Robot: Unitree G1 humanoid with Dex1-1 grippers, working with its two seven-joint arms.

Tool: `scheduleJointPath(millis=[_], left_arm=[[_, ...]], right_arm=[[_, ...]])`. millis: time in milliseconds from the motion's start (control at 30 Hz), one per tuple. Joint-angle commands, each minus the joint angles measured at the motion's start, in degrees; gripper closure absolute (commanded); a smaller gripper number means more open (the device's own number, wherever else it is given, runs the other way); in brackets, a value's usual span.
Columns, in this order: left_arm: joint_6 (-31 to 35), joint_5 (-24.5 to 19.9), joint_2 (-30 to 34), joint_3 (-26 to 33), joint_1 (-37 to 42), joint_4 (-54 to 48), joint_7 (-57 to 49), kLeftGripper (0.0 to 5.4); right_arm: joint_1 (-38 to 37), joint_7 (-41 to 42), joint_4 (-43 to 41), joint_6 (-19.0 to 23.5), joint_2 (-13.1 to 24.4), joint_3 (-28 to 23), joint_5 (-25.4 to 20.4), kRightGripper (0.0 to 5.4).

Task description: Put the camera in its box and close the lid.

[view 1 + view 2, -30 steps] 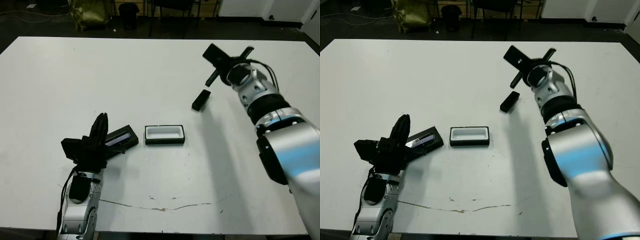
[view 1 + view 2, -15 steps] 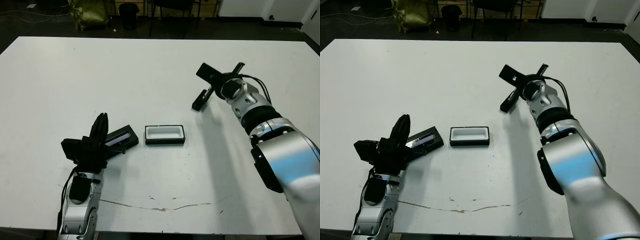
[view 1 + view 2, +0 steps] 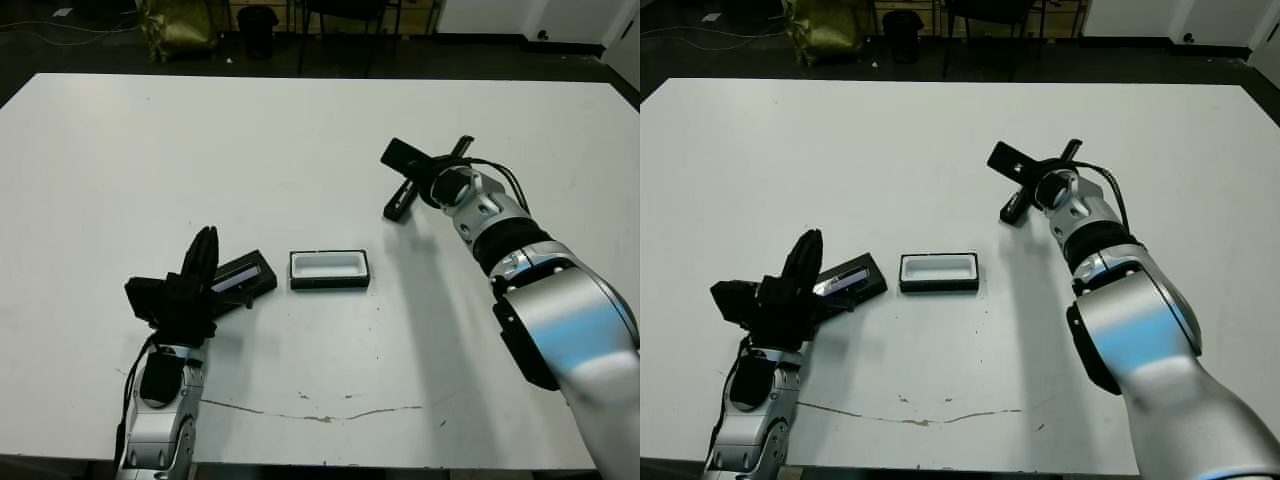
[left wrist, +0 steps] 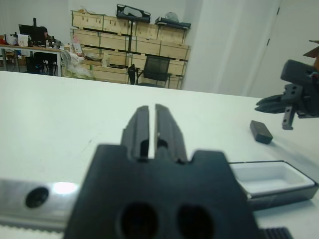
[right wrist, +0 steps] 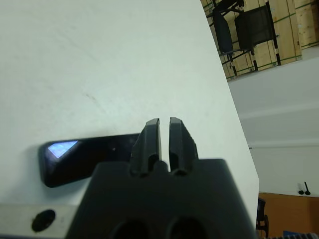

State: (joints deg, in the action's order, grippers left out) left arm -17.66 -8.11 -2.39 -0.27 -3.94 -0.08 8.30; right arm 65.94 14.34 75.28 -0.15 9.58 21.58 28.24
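The camera [image 3: 399,200] lies far right of the box [image 3: 329,270], directly beneath the right gripper [image 5: 164,130], whose fingers are nearly together and hold nothing. The bar appears light, rigid and smooth; grip across its narrow width at mid-length. The left gripper [image 4: 152,125], likewise narrowed and empty, rests by the lid [image 3: 243,278].

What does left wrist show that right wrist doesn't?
Left wrist only: the box, open with white lining, the right gripper seen from outside above the table beyond it, and a room with wooden crates and a chair. Right wrist only: a glossy highlight on one end of the camera, close up, just beyond its own shut fingers. Both: the camera, the white table, and each view's own gripper shut. The lid shows in neither.
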Motion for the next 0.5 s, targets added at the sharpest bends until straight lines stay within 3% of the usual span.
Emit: scheduleJointPath(millis=[33, 500], left_arm=[[-0.20, 0.10, 0.05, 0.09, -0.59, 1.17, 0.00, 5.39], [2.32, 0.26, 0.18, -0.46, -1.15, -1.00, -0.88, 5.39]], right_arm=[[-0.61, 0.74, 0.34, 0.17, -0.85, -0.03, -0.09, 5.40], [-2.26, 1.67, 0.34, -0.75, -1.80, -0.02, -0.39, 5.40]])
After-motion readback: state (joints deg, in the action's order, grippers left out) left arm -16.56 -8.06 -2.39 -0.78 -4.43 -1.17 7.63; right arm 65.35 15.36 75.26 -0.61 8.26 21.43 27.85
